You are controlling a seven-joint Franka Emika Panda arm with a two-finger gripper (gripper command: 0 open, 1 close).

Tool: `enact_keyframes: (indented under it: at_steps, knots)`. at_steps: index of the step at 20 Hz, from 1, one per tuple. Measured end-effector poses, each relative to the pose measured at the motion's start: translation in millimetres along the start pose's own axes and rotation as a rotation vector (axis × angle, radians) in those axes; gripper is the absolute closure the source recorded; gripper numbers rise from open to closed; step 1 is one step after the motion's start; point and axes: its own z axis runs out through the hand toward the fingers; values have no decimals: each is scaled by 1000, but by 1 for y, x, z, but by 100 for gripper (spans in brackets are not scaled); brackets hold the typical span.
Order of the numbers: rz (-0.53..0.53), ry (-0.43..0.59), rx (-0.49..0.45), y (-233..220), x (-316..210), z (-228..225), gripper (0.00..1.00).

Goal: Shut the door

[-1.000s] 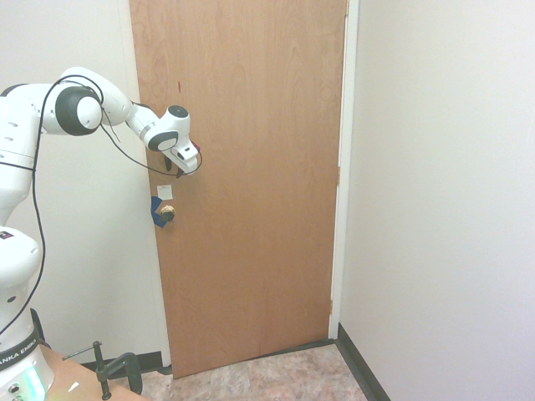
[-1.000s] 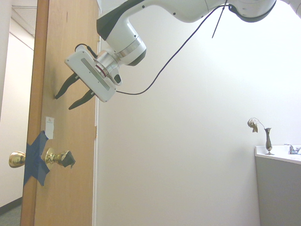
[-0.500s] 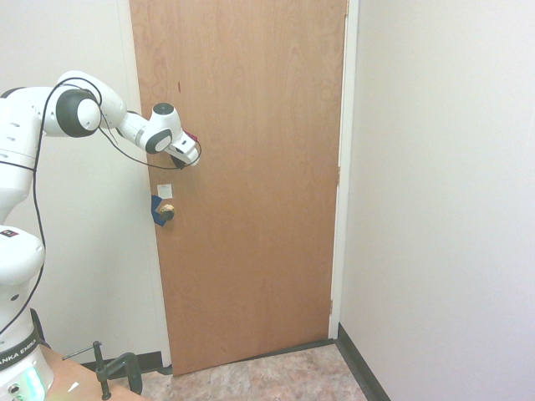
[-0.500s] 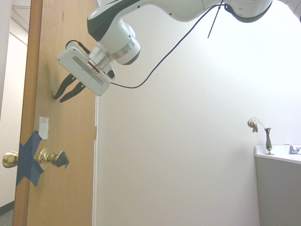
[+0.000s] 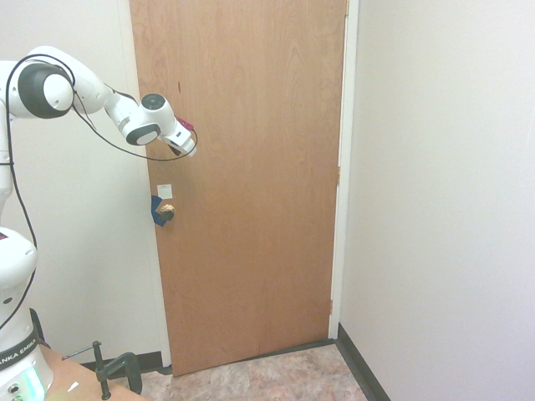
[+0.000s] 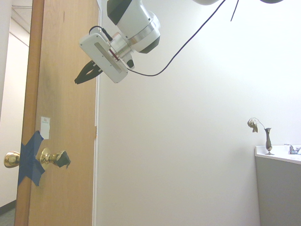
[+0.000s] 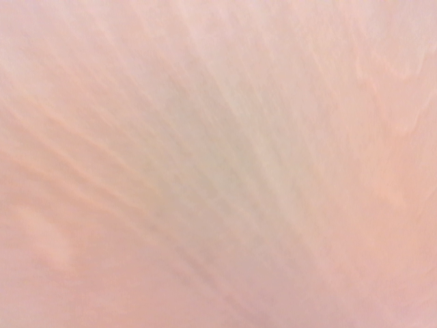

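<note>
Room: pale walls, tiled floor.
Tool: clenched, grasping nothing, tips aimed at the door, seemingly just short of it.
Door: directly ahead of tool.
Knob: below tool, taped blue.
Sticker: between tool and knob.

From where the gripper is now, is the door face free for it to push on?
Probably yes. The gripper, fingers shut, points at the bare door above the knob, with nothing between them. Whether the tips already touch the wood, I cannot tell.

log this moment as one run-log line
door: ajar | pincer: shut, empty, by door face above knob | latch: not engaged
</note>
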Motion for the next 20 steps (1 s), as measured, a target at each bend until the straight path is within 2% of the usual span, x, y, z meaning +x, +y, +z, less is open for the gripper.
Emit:
enact_keyframes:
  at_steps: [3, 6, 9, 12, 16, 20]
  knots:
    - [68, -122, 6, 18, 37, 2, 100]
    - [135, -270, 6, 34, 63, 40, 100]
    - [170, -435, 8, 40, 36, 113, 100]
    - [153, -552, -87, 47, -14, 177, 100]
    - [60, -574, -165, 31, -58, 224, 100]
    - [-39, -547, -199, 27, -73, 256, 100]
